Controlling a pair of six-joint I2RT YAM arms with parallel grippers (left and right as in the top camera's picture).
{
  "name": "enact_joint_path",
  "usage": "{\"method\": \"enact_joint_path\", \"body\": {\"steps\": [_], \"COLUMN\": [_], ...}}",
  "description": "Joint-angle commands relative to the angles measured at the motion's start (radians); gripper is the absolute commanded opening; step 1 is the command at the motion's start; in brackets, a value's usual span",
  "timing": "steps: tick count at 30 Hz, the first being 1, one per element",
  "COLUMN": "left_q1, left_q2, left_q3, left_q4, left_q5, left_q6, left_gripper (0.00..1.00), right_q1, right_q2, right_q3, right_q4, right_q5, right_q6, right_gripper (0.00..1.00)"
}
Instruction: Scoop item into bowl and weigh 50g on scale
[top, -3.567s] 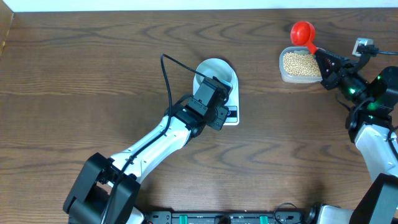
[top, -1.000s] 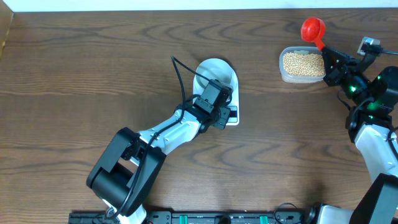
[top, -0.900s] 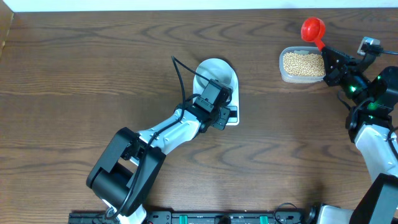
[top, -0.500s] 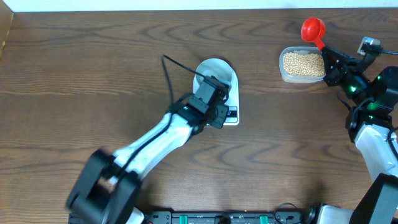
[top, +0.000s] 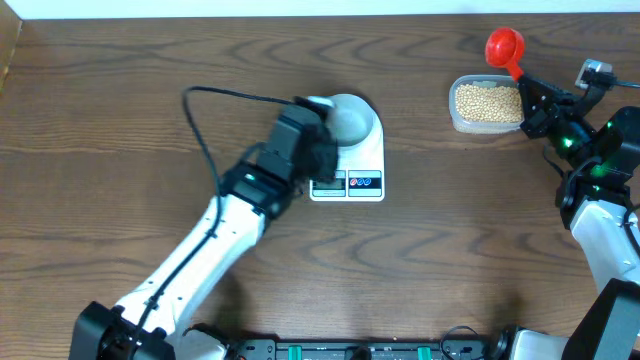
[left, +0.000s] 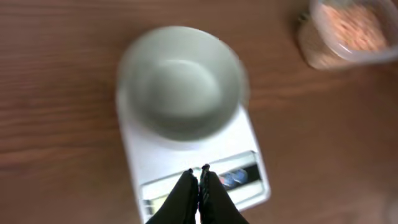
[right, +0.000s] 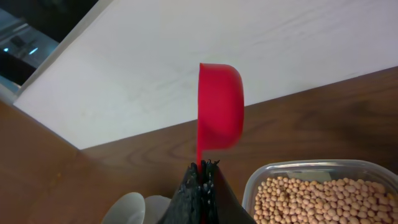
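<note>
— Two arms. Overhead first: where is everything?
— The bowl (top: 352, 117) sits empty on the scale (top: 348, 190), staged for weighing. All the beans (top: 484, 101) are in the clear tub (top: 459, 122), well apart on the desk (top: 120, 100). The right gripper (top: 527, 92) holds the red scoop (top: 502, 46) at the tub's far edge.
— Left wrist?
— It's blurred. The left gripper (left: 199, 177) has its fingers clenched and empty over the scale's button edge. My guess is a button press.
— Right wrist?
— Fingers clamped on the scoop handle, cup clear of the beans. Looks poised to dip.
</note>
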Motion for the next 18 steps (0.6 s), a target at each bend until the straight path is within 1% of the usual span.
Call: {"method": "enact_joint_path", "body": {"steps": [1,4,6,10,11,14,18], "left_q1": [0.124,0.213,0.299,0.395,0.404,0.445,0.481], "left_q2": [-0.004,-0.001,-0.001,0.008,0.011,0.031,0.062], "left_q3": [0.004,0.003,0.003,0.003,0.003,0.003,0.003], "left_q4": [0.014,0.027,0.027,0.027,0.028,0.028,0.028], "left_q5": [-0.014,-0.015,-0.041,-0.069,-0.078,-0.164,-0.227], "left_q6": [-0.016,-0.015,-0.015,-0.015,-0.015,-0.015,-0.015], "left_gripper": [0.07,0.07,0.06,0.07,0.07,0.07,0.07], "right_q1": [0.005,0.005,0.005,0.005,0.005,0.004,0.004], "right_q2": [-0.018,-0.018,-0.018,-0.018,-0.018,-0.018,-0.016], "right_q3": [0.016,0.016,0.016,0.016,0.016,0.016,0.016], "right_q4": [0.002,0.002,0.002,0.002,0.002,-0.009,-0.021], "right_q5": [0.021,0.05,0.091,0.15,0.157,0.217,0.287], "right_q6": [-0.012,-0.011,-0.008,0.016,0.016,0.016,0.029], "right_gripper": [0.01,0.01,0.01,0.01,0.01,0.01,0.01]}}
